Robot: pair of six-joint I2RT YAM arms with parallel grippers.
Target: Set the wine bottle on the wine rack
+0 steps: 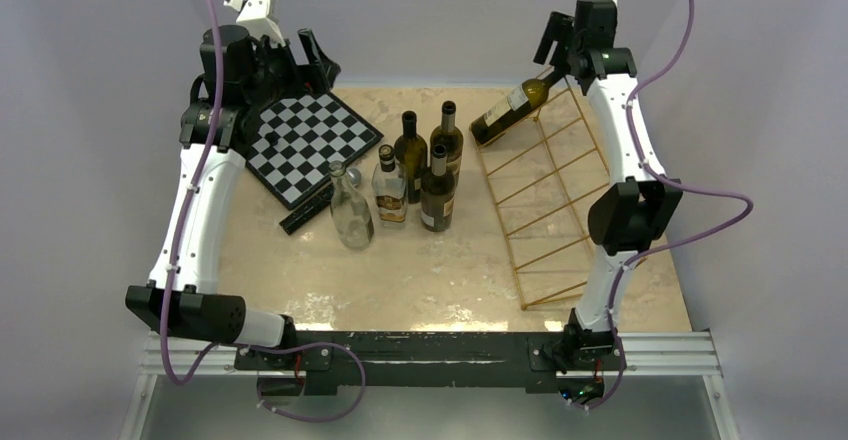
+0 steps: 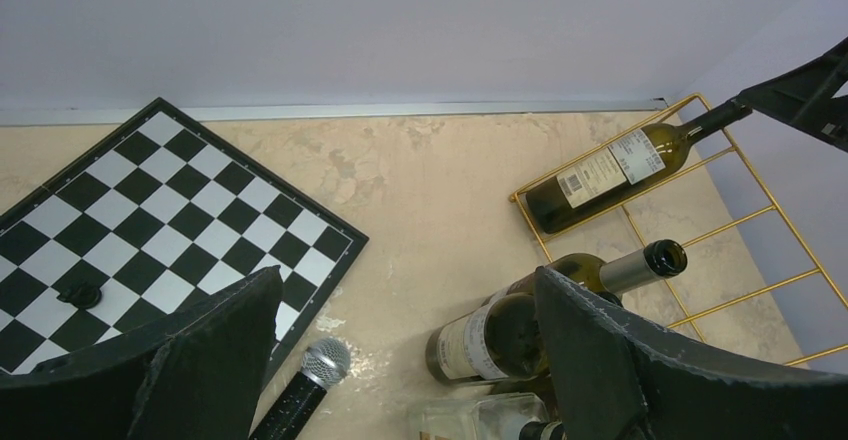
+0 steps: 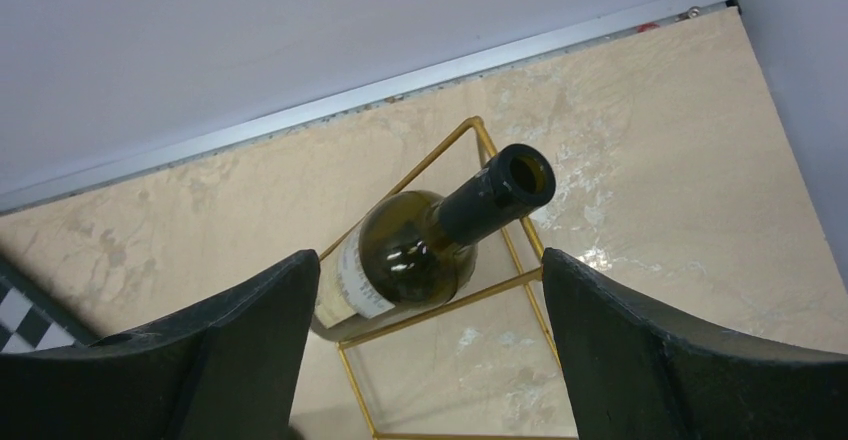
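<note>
Right tool (image 1: 551,52) is wide and empty near the bottle (image 3: 400,265) neck; a bump may roll it off the rack (image 3: 500,291).

The wine bottle (image 1: 510,108), dark green glass with a white label and an open mouth, lies tilted in the farthest slot of the wine rack (image 1: 501,225). Its neck is raised toward the far right corner of the table (image 1: 450,270). The rack, made of thin gold rods, runs along the table's right edge.
</note>
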